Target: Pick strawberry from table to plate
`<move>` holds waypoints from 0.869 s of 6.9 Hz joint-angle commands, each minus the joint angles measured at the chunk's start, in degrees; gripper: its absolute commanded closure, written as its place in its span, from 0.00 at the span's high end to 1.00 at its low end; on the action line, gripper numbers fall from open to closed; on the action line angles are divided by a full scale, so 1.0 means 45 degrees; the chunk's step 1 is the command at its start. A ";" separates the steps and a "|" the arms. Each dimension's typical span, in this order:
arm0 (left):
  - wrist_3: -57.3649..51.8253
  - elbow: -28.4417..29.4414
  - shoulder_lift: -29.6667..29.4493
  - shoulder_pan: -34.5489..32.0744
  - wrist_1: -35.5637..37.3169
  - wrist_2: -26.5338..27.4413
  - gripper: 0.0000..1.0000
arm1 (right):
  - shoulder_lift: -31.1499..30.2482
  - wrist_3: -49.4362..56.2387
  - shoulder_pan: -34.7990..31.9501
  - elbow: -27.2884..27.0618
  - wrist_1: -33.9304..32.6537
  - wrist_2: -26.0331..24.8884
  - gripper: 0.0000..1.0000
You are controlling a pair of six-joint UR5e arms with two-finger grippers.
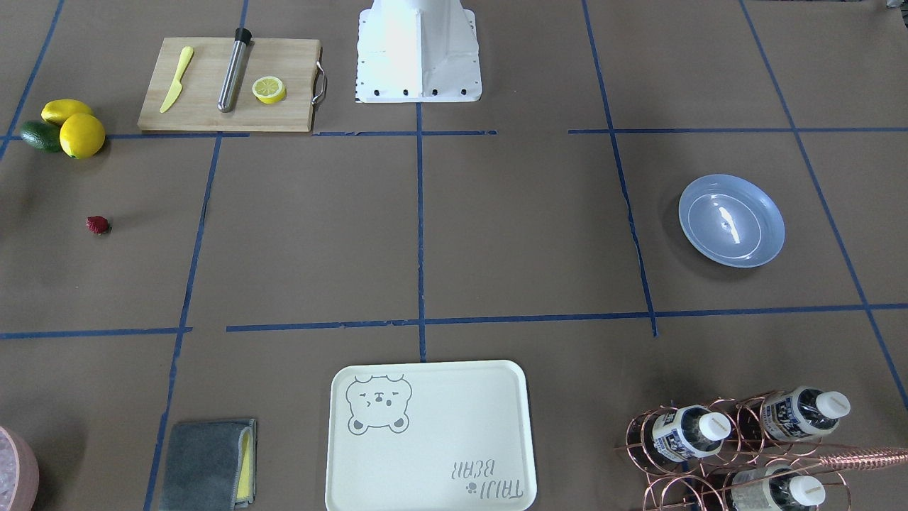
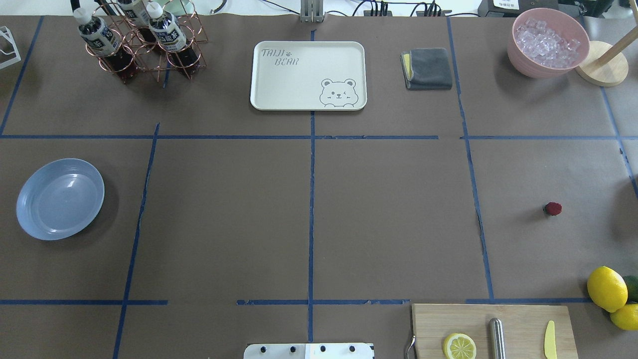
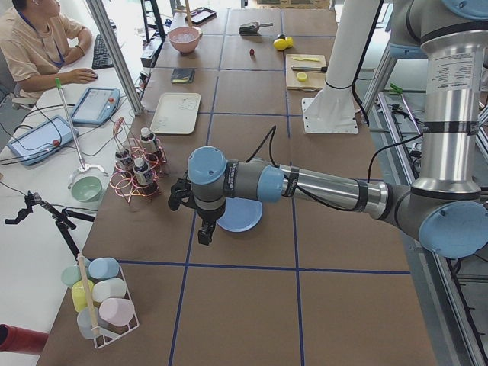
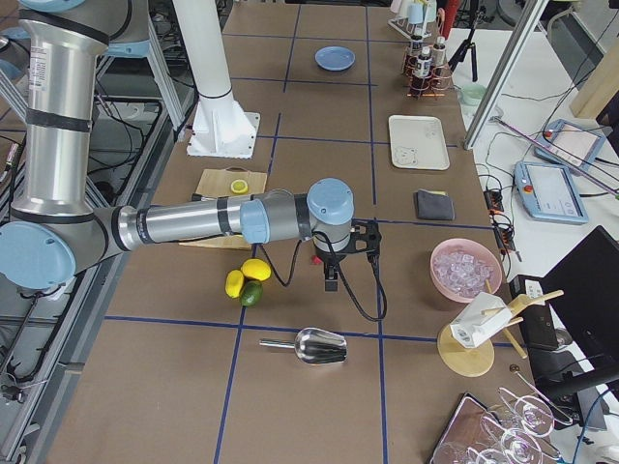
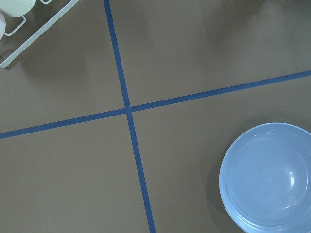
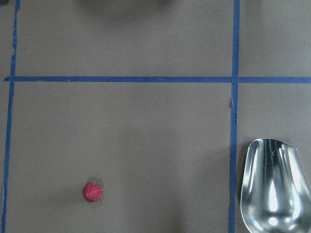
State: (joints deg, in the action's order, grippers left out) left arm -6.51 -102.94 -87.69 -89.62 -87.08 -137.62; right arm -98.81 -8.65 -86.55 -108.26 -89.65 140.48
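Strawberry alone near the bench's right end; plate at the left end.
Right claw hovers near, and I cannot tell whether it is released or clenched: centre over it, descend, pinch gently.

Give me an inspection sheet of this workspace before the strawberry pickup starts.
Surface: brown table marked with blue tape lines.
Job's things: strawberry lies alone on the right arm's side; plate is empty, on the left arm's side.
Clutter: cutting board with lemon half, lemons, tray, bottle rack, cloth, ice bowl, scoop.
Grippers: left gripper near the plate, right gripper near the strawberry; open or shut cannot be told.
Cables: black cable loops beside the right gripper.
Surroundings: person at a side desk.
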 commanded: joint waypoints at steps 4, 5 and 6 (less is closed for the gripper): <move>0.0097 0.1312 0.0327 0.1174 -0.3241 -0.0959 1.00 | -0.0035 -0.0069 0.0074 0.0308 0.0000 0.0206 1.00; 0.0524 0.1585 0.0308 0.2132 -0.3981 -0.0962 1.00 | -0.0035 -0.0050 0.0074 0.0347 0.0000 0.0420 1.00; 0.2500 0.2283 0.0288 0.2954 -0.5806 -0.0826 1.00 | -0.0015 -0.0070 0.0074 0.0328 0.0000 0.0442 1.00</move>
State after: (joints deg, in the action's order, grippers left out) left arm -2.68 -95.58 -86.34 -80.94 -105.55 -141.60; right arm -98.95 -8.91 -86.23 -106.80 -89.65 142.02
